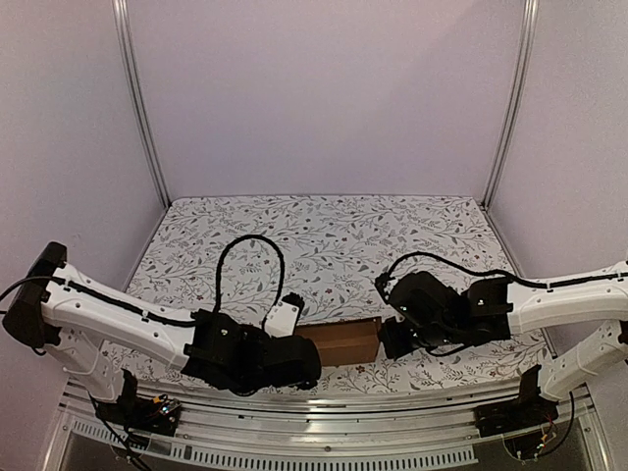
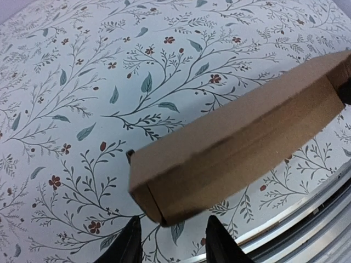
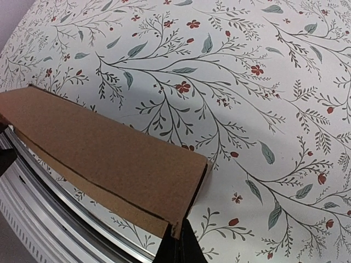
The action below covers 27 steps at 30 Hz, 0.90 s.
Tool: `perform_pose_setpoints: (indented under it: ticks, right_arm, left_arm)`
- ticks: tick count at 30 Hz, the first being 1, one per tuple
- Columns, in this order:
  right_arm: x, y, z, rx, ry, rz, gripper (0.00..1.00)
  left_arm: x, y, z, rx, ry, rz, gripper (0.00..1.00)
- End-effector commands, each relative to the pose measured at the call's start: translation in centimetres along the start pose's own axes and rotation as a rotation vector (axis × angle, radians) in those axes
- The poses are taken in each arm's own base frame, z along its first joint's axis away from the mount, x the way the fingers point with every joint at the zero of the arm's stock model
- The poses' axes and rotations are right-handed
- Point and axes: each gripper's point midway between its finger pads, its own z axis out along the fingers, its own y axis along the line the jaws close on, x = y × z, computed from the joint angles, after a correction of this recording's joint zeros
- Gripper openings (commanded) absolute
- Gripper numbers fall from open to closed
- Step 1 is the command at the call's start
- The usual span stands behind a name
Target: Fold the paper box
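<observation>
The paper box (image 1: 343,341) lies at the surface's (image 1: 324,235) near edge, between both arms; left end effector (image 2: 173,246) — fingers apart — flanks one end's corner; right end effector (image 3: 178,249) pinches the other end's edge.

Plain walls (image 1: 324,88), floral tabletop (image 1: 324,235)

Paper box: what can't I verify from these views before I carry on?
- Top external: both ends of the paper box are hidden by the left gripper and the right gripper.
- Left wrist: the far end runs off the right edge of the picture.
- Right wrist: the shut fingers meet the box corner at the bottom edge, so whether they pinch cardboard can't be told.
- No view shows the underside.
</observation>
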Motion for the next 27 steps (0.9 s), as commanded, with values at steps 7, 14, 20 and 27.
perform_pose_setpoints:
  ticks: [7,14,20,27]
  right_arm:
    - [-0.5,0.2,0.3,0.05,0.014,-0.065,0.0]
    - [-0.8,0.4,0.5,0.052,0.02,-0.097,0.0]
    - [-0.8,0.6,0.5,0.049,0.022,-0.102,0.0]
    - [-0.9,0.6,0.6,0.048,0.02,-0.106,0.0]
  left_arm:
    - [-0.4,-3.0,-5.0,0.338,0.098,0.062,0.48]
    - [-5.0,-1.9,-7.1,0.488,0.03,-0.028,0.42]
    - [-8.0,-0.6,-4.6,0.49,-0.011,-0.132,0.13]
    - [-9.0,-0.8,-0.8,0.475,0.007,-0.179,0.0]
